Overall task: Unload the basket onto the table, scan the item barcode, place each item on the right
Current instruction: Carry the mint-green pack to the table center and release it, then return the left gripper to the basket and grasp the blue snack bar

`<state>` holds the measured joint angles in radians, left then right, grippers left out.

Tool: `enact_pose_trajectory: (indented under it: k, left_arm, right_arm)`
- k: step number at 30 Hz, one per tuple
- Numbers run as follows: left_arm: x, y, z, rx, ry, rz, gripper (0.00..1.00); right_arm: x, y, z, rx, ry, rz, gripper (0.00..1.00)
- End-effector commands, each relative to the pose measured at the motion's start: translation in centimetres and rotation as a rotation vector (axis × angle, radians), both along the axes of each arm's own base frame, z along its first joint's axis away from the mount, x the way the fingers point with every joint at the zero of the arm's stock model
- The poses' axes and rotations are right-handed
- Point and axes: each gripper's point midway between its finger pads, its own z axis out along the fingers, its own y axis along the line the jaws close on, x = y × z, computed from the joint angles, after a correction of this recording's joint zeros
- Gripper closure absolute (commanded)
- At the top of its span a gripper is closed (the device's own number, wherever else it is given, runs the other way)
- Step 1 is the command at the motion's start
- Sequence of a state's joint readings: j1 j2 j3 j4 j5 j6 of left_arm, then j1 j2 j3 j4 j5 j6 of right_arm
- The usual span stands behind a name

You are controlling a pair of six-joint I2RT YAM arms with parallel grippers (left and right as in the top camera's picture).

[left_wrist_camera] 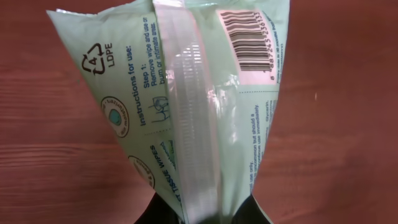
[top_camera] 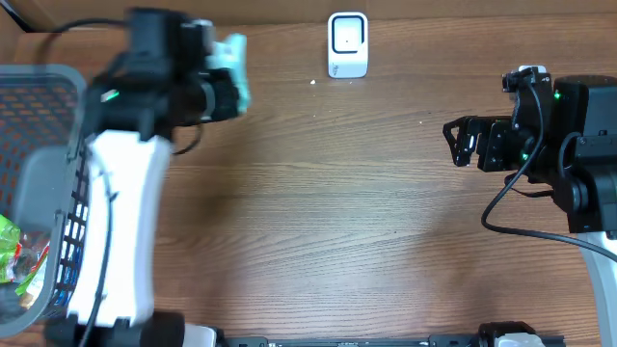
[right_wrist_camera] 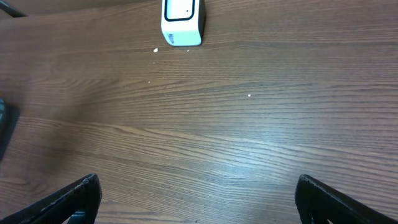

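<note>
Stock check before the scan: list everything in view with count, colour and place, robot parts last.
wipes pack: 1, pale green, held above the table's far left
barcode: 1, black on pink, pack's end away from the jaws
scanner: 1, white, table's far edge, centre
basket: 1, grey, left edge
packets: count unclear, green and red, in the basket
table: 1, brown wood
left arm: 1, white and black, jaws shut on the wipes pack
right arm: 1, black, right side, jaws open, empty

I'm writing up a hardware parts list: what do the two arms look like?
Left arm: white curved shell, black wrist, green light, black cable. Right arm: black, boxy, green lights, looping black cable; black fingers.
</note>
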<state>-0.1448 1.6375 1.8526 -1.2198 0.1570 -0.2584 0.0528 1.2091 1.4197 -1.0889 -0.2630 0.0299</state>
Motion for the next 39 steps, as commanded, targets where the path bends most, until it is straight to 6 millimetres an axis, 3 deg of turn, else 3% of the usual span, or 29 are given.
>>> enact_pose_trajectory:
  k: [1, 2, 6, 10, 13, 15, 16, 17, 19, 20, 21, 24, 26, 27, 31, 33, 35, 36, 37, 38, 39]
  left_arm:
    - [1.1, -4.4, -5.4, 0.036, 0.138, -0.073, 0.96]
    - [1.2, -6.3, -7.6, 0.034, 0.195, -0.09, 0.96]
    - [0.1, -12.4, -13.3, -0.003, 0.342, -0.22, 0.96]
    - [-3.1, -17.5, -20.1, 0.044, 0.521, -0.302, 0.96]
    - [-4.7, -19.0, -22.5, 0.077, 0.584, -0.324, 0.96]
    - [-5.1, -19.5, -22.9, 0.083, 0.593, -0.331, 0.96]
    - [-5.2, -19.7, -22.9, 0.084, 0.59, -0.336, 0.9]
    - [-5.2, -19.8, -22.9, 0.084, 0.588, -0.338, 0.66]
    - [-5.2, -19.8, -22.9, 0.083, 0.587, -0.339, 0.43]
    - [-5.2, -19.6, -22.9, 0.085, 0.591, -0.337, 0.35]
    - [-5.2, -19.5, -22.8, 0.085, 0.593, -0.338, 0.33]
    - [-4.7, -18.4, -21.4, 0.091, 0.588, -0.34, 0.28]
    - [-3.5, -17.3, -19.4, 0.096, 0.557, -0.315, 0.28]
    - [-1.9, -15.8, -16.5, 0.102, 0.502, -0.284, 0.28]
    - [1.5, -11.2, -8.1, 0.072, 0.325, -0.178, 0.28]
    - [2.6, -7.8, -3.8, 0.057, 0.227, -0.099, 0.27]
    - [2.7, -2.7, 0.5, 0.056, 0.137, 0.019, 0.27]
    - [2.1, 1.3, 2.4, 0.068, 0.103, 0.115, 0.27]
    - [1.6, 3.0, 3.0, 0.074, 0.098, 0.161, 0.27]
    - [0.7, 6.1, 3.8, 0.084, 0.097, 0.244, 0.27]
    - [0.2, 7.2, 4.1, 0.086, 0.1, 0.273, 0.27]
  right_arm:
    - [0.1, 0.1, 1.0, 0.007, -0.025, 0.004, 0.0]
    - [0.1, 0.1, 0.9, 0.007, -0.024, 0.004, 0.0]
    - [0.1, 0.1, 0.9, 0.007, -0.025, 0.003, 0.0]
    - [0.1, 0.1, 0.9, 0.006, -0.025, 0.004, 0.0]
    - [0.1, 0.1, 0.9, 0.006, -0.025, 0.004, 0.0]
    - [0.1, 0.1, 0.9, 0.006, -0.025, 0.004, 0.0]
    - [0.1, 0.1, 0.9, 0.006, -0.025, 0.004, 0.0]
    - [0.1, 0.1, 0.9, 0.007, -0.025, 0.003, 0.0]
    - [0.1, 0.1, 0.9, 0.007, -0.025, 0.004, 0.0]
    - [0.1, 0.1, 0.9, 0.007, -0.025, 0.004, 0.0]
    - [0.1, 0.1, 0.9, 0.007, -0.025, 0.004, 0.0]
    - [0.1, 0.1, 0.9, 0.007, -0.025, 0.004, 0.0]
    - [0.1, 0.1, 0.9, 0.007, -0.025, 0.004, 0.0]
    - [0.1, 0.1, 1.0, 0.007, -0.026, 0.004, 0.0]
    - [0.1, 0.1, 0.9, 0.007, -0.025, 0.004, 0.0]
    - [0.1, 0.1, 1.0, 0.007, -0.025, 0.004, 0.0]
    - [0.1, 0.1, 1.0, 0.007, -0.027, 0.004, 0.0]
    - [0.2, 0.1, 1.0, 0.007, -0.029, 0.004, 0.0]
    - [0.2, 0.1, 1.0, 0.007, -0.03, 0.004, 0.0]
    - [0.2, 0.1, 1.0, 0.007, -0.031, 0.004, 0.0]
    - [0.2, 0.1, 1.0, 0.007, -0.031, 0.004, 0.0]
